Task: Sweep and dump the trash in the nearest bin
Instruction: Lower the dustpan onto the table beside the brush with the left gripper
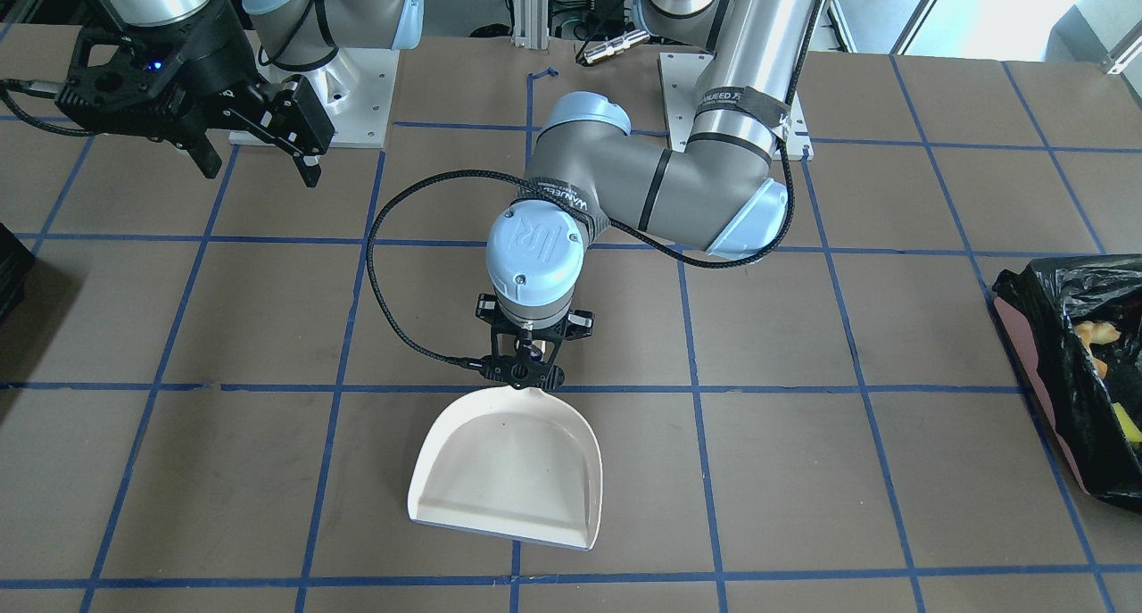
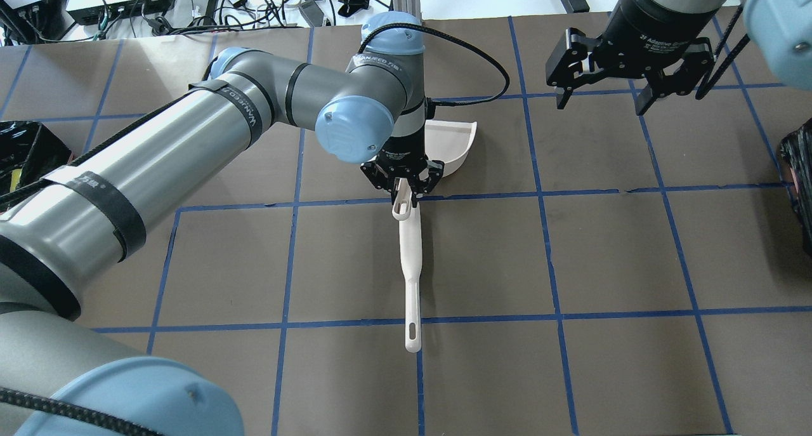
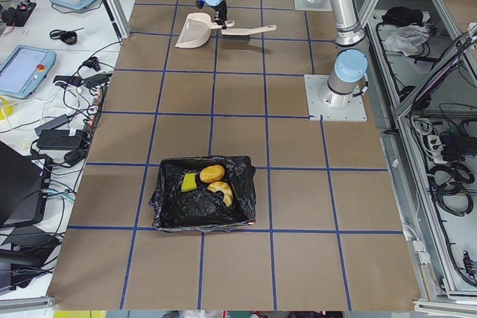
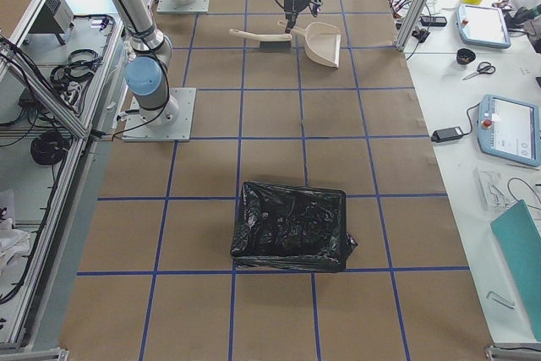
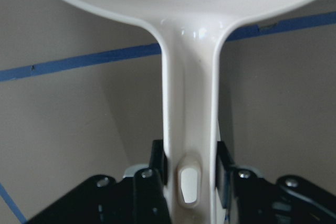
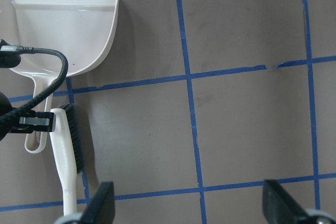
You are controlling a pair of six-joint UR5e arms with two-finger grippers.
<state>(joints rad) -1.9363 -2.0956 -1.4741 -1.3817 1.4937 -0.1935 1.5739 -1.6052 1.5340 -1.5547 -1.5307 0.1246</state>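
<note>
- Left gripper (image 2: pixel 409 188): jaws clamping dustpan (image 1: pixel 508 470) handle, pan resting empty on table (image 1: pixel 803 470).
- Right gripper (image 2: pixel 601 106): jaws gaping, holding nothing.
- Trash (image 3: pixel 212 174): sitting in bin (image 3: pixel 162 202), so dumping looking done.

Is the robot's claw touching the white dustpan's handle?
Touching. The left wrist view shows the fingers of the left gripper pressed against both sides of the dustpan handle, with no gap.
</note>
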